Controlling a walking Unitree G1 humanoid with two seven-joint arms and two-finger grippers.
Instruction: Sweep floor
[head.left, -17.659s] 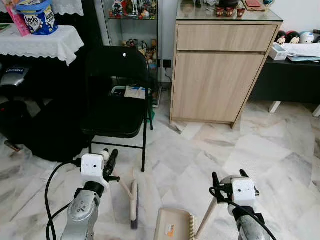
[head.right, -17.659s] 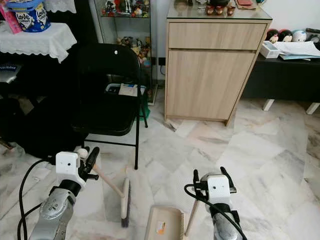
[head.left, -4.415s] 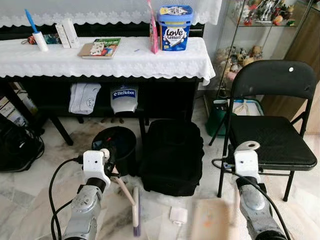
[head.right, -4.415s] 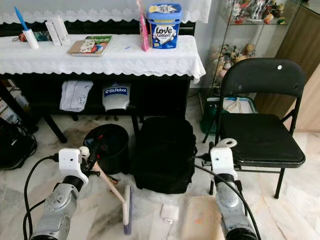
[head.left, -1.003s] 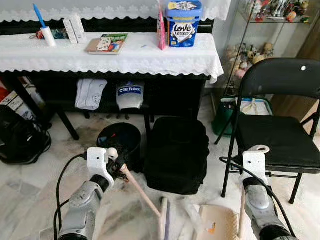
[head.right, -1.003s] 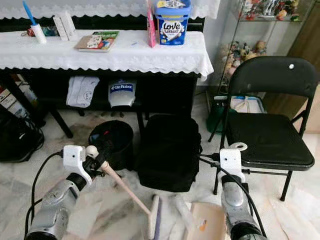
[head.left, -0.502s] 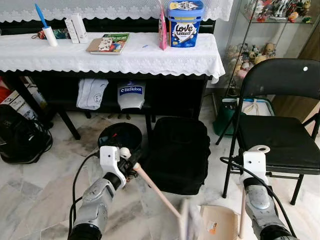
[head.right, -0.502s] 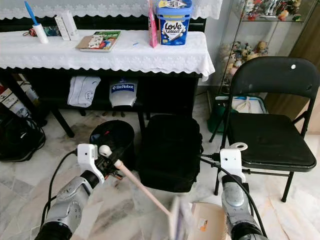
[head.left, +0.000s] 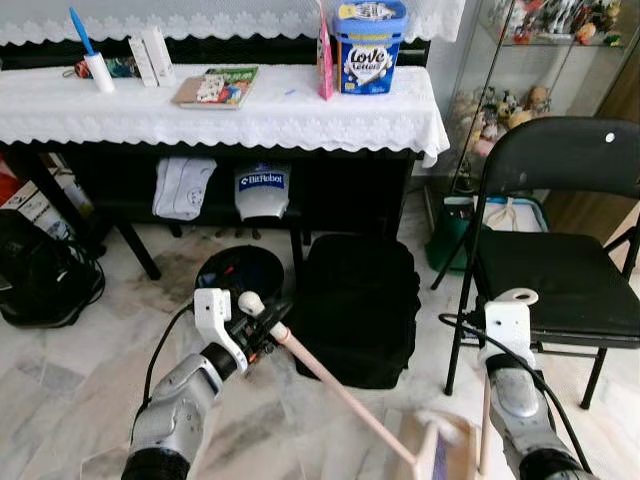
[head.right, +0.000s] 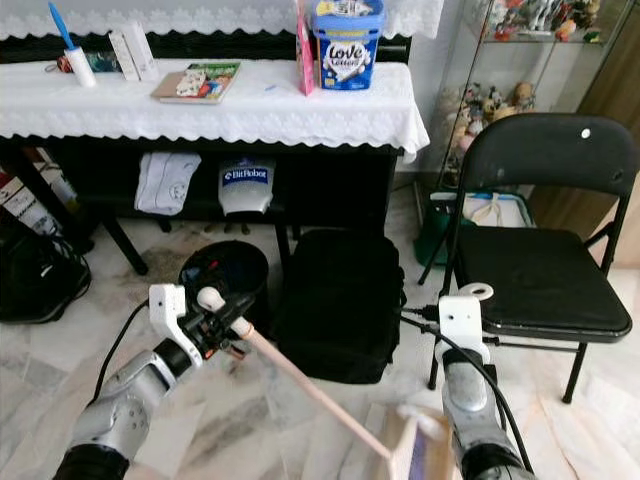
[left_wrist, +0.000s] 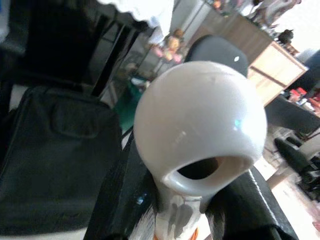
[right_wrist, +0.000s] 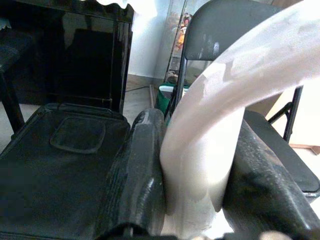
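My left gripper (head.left: 262, 336) is shut on the upper end of a broom's pale wooden handle (head.left: 335, 392), just below its white knob (left_wrist: 200, 125). The handle slants down and to the right to the blurred broom head (head.left: 430, 458), which is at the mouth of the beige dustpan (head.left: 458, 440) on the marble floor. My right gripper (right_wrist: 200, 200) is shut on the dustpan's upright cream handle (head.left: 485, 425), whose ring top (head.left: 520, 297) shows above the wrist. A black finger (right_wrist: 142, 175) presses against each side of that handle.
A black backpack (head.left: 355, 310) stands on the floor just beyond the broom, with a round black bin (head.left: 240, 272) to its left. A black folding chair (head.left: 560, 270) is close on the right. Behind them is a table with a white lace cloth (head.left: 220, 115). A dark bag (head.left: 40, 285) lies at the far left.
The broom head has swept to the right across the floor and reached the dustpan. My left gripper swung with it; the right gripper kept hold of the dustpan's handle.
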